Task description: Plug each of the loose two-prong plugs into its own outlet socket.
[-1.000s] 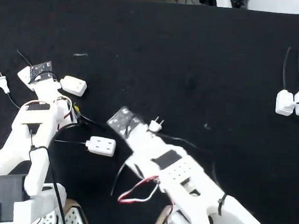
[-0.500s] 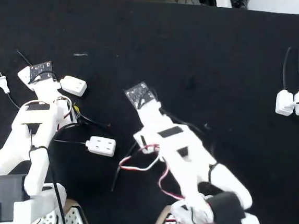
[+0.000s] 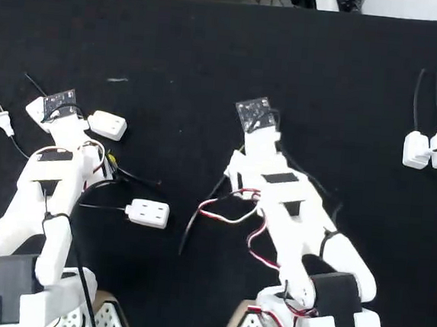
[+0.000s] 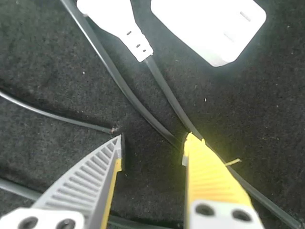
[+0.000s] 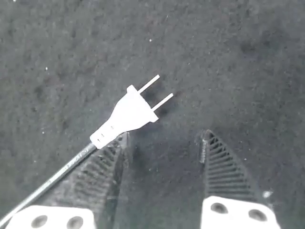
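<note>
Right wrist view: white 2-prong plug (image 5: 127, 116) beside ribbed black jaws.

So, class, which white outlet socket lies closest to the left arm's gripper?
The upper-left socket, lying just beside the left gripper. The other socket sits lower, by that arm's middle, and the white pair lies at the far right.

Two arms near 6 o'clock: left arm (image 3: 40, 194), right arm (image 3: 287, 215). Two loose two-prong plugs: first plug (image 3: 1, 120) at 9 o'clock in the high view, second plug (image 5: 129, 113) in the right wrist view. Two outlet sockets between 8 and 9 o'clock, upper socket (image 3: 108, 125) and lower socket (image 3: 148, 213), plus two white corded blocks (image 3: 416, 149) side by side at 3 o'clock.
</note>
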Robot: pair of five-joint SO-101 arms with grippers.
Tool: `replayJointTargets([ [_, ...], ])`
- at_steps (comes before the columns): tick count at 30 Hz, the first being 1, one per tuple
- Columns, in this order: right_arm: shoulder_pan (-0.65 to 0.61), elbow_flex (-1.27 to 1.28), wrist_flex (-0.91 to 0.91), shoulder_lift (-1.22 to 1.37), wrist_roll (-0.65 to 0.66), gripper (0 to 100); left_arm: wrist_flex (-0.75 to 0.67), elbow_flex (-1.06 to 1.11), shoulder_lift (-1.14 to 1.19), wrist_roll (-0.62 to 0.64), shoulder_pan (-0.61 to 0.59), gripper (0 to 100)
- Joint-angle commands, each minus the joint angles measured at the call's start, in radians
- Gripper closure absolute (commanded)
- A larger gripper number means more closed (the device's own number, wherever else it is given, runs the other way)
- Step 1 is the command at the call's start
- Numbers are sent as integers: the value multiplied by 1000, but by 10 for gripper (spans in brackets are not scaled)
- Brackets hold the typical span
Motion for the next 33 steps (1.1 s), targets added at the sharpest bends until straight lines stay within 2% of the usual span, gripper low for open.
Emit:
replayJointTargets([
  [1,21,-51,31,-67,-14,769,-6,-5,-29,8,-12,794],
  [4,-9,-22,100,-177,-15,769,-6,-5,-29,8,-12,794],
  [7,-140,77,89,-272,-14,769,-8,-5,-29,8,-8,794],
  [10,-293,193,-11,-329,-6,772,-8,-5,-29,8,-5,794],
  [12,-348,248,-106,-344,-5,772,-8,-5,-29,8,-5,794],
  [14,-353,275,-170,-352,-5,772,-8,-5,-29,8,-7,794],
  [19,-354,275,-173,-349,-5,773,-8,-5,-29,8,-8,794],
  [22,-362,236,-69,-346,29,773,-8,-5,-29,8,-5,794],
  [26,-439,162,112,-346,114,773,-8,-5,-29,8,-5,794],
  [29,-488,173,80,-346,112,773,-8,-5,-29,8,-8,794],
  [33,-494,219,17,-346,114,773,-8,-5,-29,8,-10,794],
])
